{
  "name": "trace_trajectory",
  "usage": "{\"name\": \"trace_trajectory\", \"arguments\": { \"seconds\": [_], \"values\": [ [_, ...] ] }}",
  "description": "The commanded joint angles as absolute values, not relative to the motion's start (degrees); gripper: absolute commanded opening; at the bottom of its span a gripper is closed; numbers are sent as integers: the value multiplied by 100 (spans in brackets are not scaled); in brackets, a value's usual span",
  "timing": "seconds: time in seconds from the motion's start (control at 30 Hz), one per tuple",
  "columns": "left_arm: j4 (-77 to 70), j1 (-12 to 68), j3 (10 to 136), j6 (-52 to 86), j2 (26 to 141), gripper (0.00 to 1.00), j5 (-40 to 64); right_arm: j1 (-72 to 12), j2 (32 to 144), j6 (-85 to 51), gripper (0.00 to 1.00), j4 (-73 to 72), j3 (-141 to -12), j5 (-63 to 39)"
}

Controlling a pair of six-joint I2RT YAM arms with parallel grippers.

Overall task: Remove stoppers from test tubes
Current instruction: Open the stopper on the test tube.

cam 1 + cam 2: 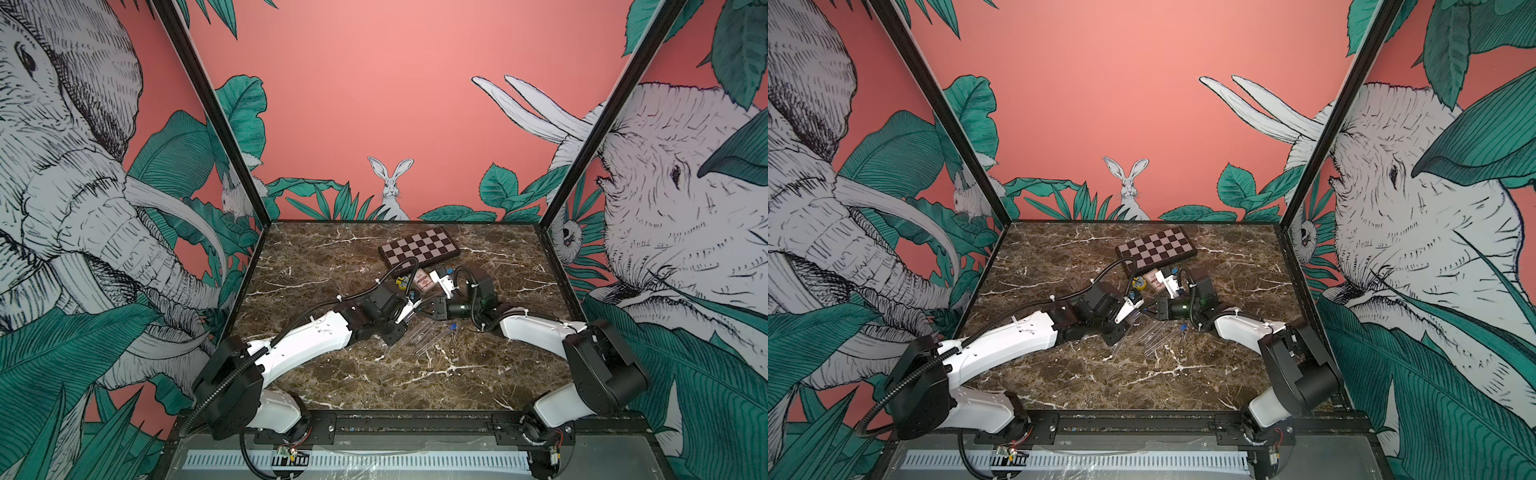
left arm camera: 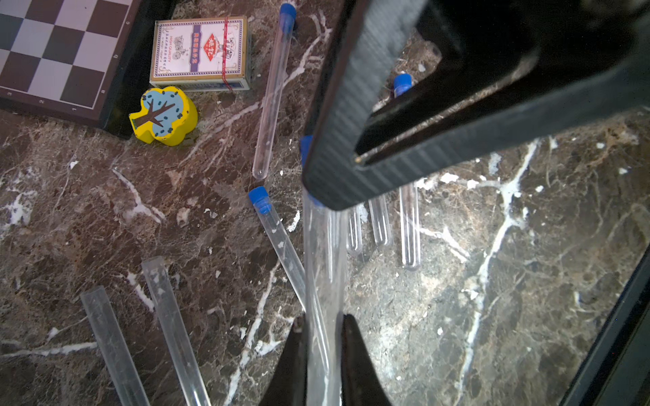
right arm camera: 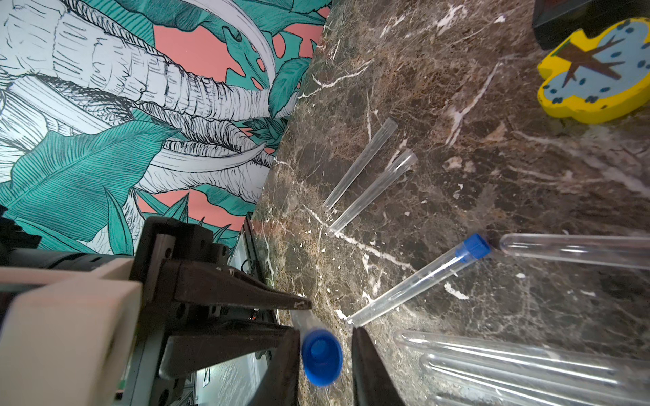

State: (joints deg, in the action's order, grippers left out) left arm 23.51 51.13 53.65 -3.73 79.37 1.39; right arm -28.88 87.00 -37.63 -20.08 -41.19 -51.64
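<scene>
The left tool (image 2: 323, 328) is clamped on a clear tube (image 2: 323, 267), which it holds above the bench (image 1: 332, 374) near mid-bench. The tube's end below the fingers runs out of the wrist frame. Its other end carries a blue stopper (image 3: 322, 355).

The right tool (image 3: 325, 337) straddles that stopper with its jaws slightly apart. One finger touches the stopper and a narrow gap shows at the other. In the left wrist view the right tool's body covers the stopper except for a blue sliver.

In both top views the loose tubes (image 1: 424, 336) read only as faint streaks on the near side of the tools, and they cannot be counted there.

The left wrist view shows more:
- Two open tubes (image 2: 172, 316) are cut off by the frame edge.
- A capped tube (image 2: 279, 246) passes behind the held tube.
- A second capped tube (image 2: 272, 98) lies near the card box (image 2: 200, 52).
- Several rounded ends (image 2: 409, 228) protrude from under the right tool. Their mouths are hidden.
- A further plug (image 2: 402, 82) shows through the tool's frame. Which tube it belongs to cannot be told.

The tree block (image 2: 163, 116) sits just beside the chessboard (image 1: 419, 247).
</scene>
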Motion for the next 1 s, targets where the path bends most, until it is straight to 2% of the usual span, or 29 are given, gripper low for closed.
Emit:
{"name": "trace_trajectory", "arguments": {
  "seconds": [0.0, 0.23, 0.4, 0.97],
  "values": [
    [2429, 5124, 5433, -467, 7867, 8, 198, -2917, 8689, -3875, 26, -2384, -4105, -5181],
    [2417, 5124, 5389, -467, 7852, 8, 225, -2911, 8692, -3947, 27, -2514, -4138, -5212],
    [2404, 5122, 5379, -460, 7846, 8, 217, -2918, 8736, -3946, 23, -2482, -4140, -5218],
    [2399, 5124, 5379, -439, 7826, 8, 193, -2925, 8736, -3824, 19, -2337, -4139, -5256]
  ]
}}
